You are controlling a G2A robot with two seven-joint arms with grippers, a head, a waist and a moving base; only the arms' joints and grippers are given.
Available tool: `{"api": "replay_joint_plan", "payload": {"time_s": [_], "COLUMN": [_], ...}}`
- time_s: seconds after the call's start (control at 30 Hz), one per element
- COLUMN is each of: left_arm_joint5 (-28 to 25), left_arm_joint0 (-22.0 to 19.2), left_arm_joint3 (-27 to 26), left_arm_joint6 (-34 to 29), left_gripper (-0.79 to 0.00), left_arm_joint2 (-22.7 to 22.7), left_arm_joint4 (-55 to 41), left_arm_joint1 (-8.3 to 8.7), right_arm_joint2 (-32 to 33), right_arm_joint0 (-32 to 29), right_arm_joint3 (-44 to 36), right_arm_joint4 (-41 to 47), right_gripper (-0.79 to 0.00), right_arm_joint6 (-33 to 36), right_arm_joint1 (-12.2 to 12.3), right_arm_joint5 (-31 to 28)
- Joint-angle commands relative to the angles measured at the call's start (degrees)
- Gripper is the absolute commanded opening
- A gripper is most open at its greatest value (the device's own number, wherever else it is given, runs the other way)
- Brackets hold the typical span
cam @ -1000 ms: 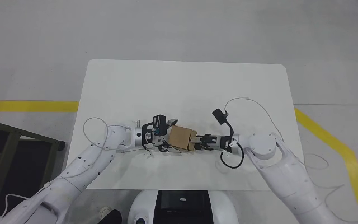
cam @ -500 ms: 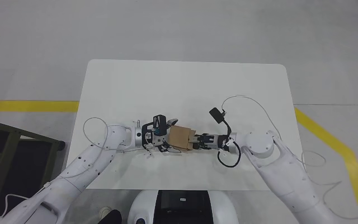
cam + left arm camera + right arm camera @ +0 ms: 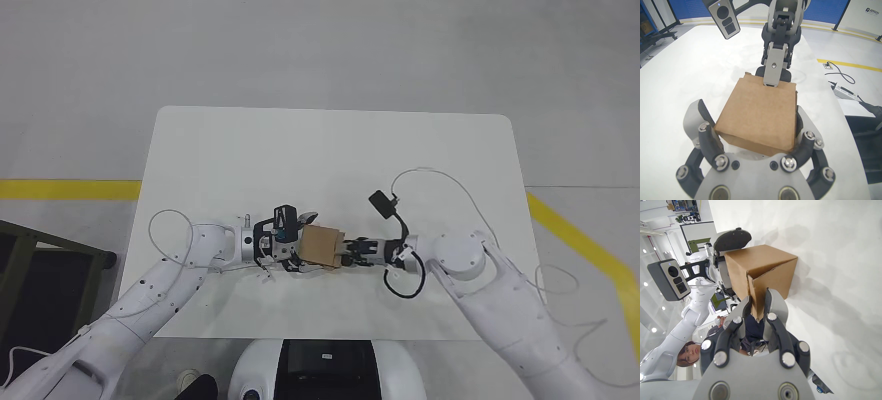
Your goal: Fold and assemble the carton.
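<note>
Two pincers held one brown carton between them. The left pincer was open around the carton. Its fingers were one on each side of the box, and their dark pads faced the walls. From the right wrist view, one of those dark pads was by a side of the carton.

The right pincer was closed. It pinched a thin flap that stuck out from the end of the carton. The flap was between its two fingers, and they were close together. That end of the box was not shut: the flap stood out from it, and a dark gap showed beside it. In the left wrist view, the right pincer came at the carton from the far side and bit on the far edge.

From above, the carton was over the white table, about in the middle. It was held up above the table. The left pincer touched one end and the right pincer touched the other end, so the two arms met at the box.

A thin white wire curved over the table by the right arm, well apart from the carton.
</note>
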Motion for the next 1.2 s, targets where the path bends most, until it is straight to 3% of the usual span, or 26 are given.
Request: {"api": "replay_joint_plan", "payload": {"time_s": [0.0,0.6,1.1,1.17], "left_arm_joint5": [0.0,0.0,0.0,0.0], "left_arm_joint0": [0.0,0.0,0.0,0.0], "left_arm_joint3": [0.0,0.0,0.0,0.0], "left_arm_joint6": [0.0,0.0,0.0,0.0], "left_gripper": [0.0,0.0,0.0,0.0], "left_arm_joint2": [0.0,0.0,0.0,0.0], "left_arm_joint4": [0.0,0.0,0.0,0.0], "left_arm_joint1": [0.0,0.0,0.0,0.0], "right_arm_joint2": [-0.1,4.4,6.9,6.5], "right_arm_joint0": [0.2,-3.0,-6.1,-6.0], "right_arm_joint3": [0.2,-0.7,-0.4,-0.1], "right_arm_joint4": [0.1,1.0,1.6,1.8], "right_gripper": [-0.625,-0.588,-0.683,-0.723], "right_arm_joint6": [0.0,0.4,-0.1,0.0], "right_arm_joint1": [-0.1,1.0,1.7,1.6], "right_arm_joint5": [-0.1,-1.3,-3.0,-3.3]}}
